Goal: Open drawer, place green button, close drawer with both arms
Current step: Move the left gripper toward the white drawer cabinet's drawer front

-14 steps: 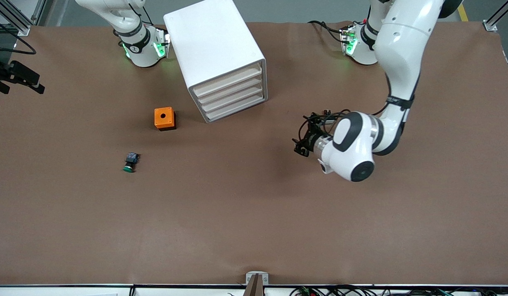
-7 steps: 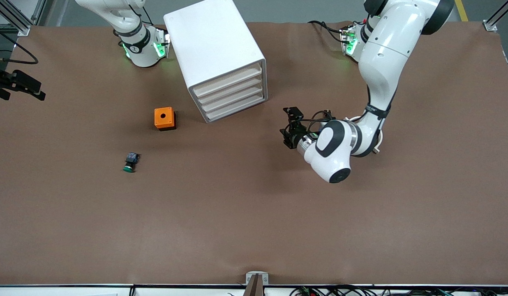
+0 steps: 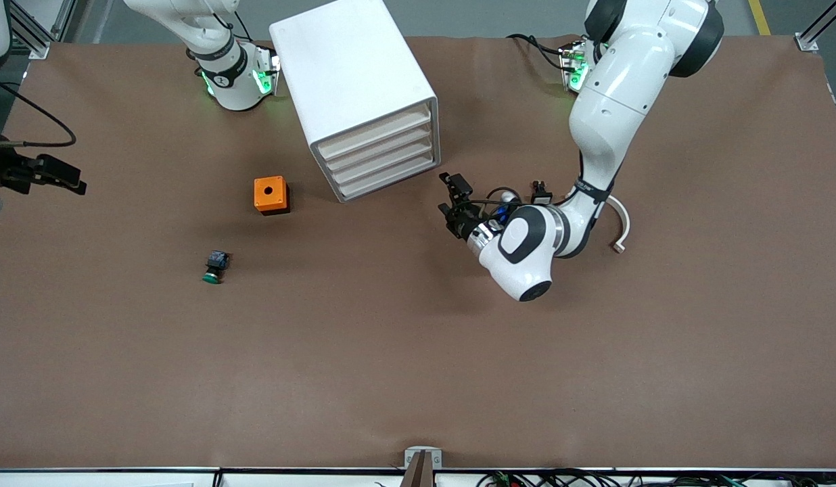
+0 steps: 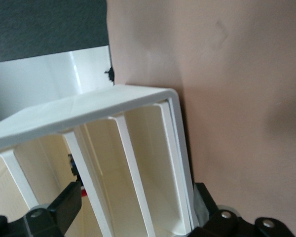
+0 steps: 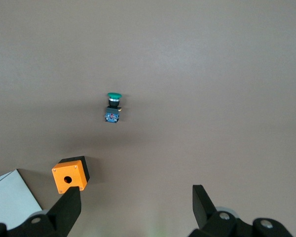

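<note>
My left claw (image 3: 452, 196) has swung in toward the cabinet (image 3: 354, 88), fingers spread and empty, so the opening pull looks next. All four smooth plastic drawers (image 3: 384, 159) are shut. My right claw (image 5: 135, 207) hovers open, empty. The green-capped button (image 3: 214, 267) lies on the matte brown table (image 3: 391, 352), near the orange box (image 3: 270, 194).

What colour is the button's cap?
Green, on a dark blue-black body; the button shows best in the right wrist view.

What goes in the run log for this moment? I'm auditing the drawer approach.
stage: approach | left end effector: open, beside cabinet front | drawer: closed | button: on table | right end effector: open, high above button
</note>
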Controlling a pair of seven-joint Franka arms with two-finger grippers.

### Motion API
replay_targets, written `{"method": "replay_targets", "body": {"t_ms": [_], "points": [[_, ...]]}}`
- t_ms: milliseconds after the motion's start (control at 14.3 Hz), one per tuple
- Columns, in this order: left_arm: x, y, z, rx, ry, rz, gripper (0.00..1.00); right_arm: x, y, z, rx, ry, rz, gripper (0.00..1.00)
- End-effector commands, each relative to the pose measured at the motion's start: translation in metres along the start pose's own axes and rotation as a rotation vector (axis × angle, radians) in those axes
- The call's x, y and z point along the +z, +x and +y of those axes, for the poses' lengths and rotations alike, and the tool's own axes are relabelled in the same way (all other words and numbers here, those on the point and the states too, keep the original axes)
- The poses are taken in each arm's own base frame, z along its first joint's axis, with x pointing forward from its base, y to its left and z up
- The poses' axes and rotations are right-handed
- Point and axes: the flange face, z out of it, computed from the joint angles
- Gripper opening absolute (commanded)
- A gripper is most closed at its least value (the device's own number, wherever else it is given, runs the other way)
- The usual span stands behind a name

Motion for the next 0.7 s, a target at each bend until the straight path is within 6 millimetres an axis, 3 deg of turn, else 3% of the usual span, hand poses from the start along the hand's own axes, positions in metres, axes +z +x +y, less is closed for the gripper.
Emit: {"method": "replay_targets", "body": {"t_ms": [0, 139, 348, 627], "points": [[0.015, -0.009, 0.009, -0.043, 0.068, -0.037, 0.87, 0.005, 0.016, 0.001, -0.007, -0.021, -0.020, 1.00], [0.023, -0.008, 0.016, -0.057, 0.090, -0.054, 0.67, 0.006, 0.017, 0.000, 0.009, -0.012, -0.021, 1.00], [0.047, -0.013, 0.017, -0.061, 0.120, -0.046, 0.65, 0.011, 0.019, -0.020, 0.058, -0.011, -0.025, 1.00], [0.083, -0.025, 0.007, -0.053, 0.143, -0.004, 0.65, 0.062, 0.023, -0.046, 0.141, 0.009, -0.014, 1.00]]}}
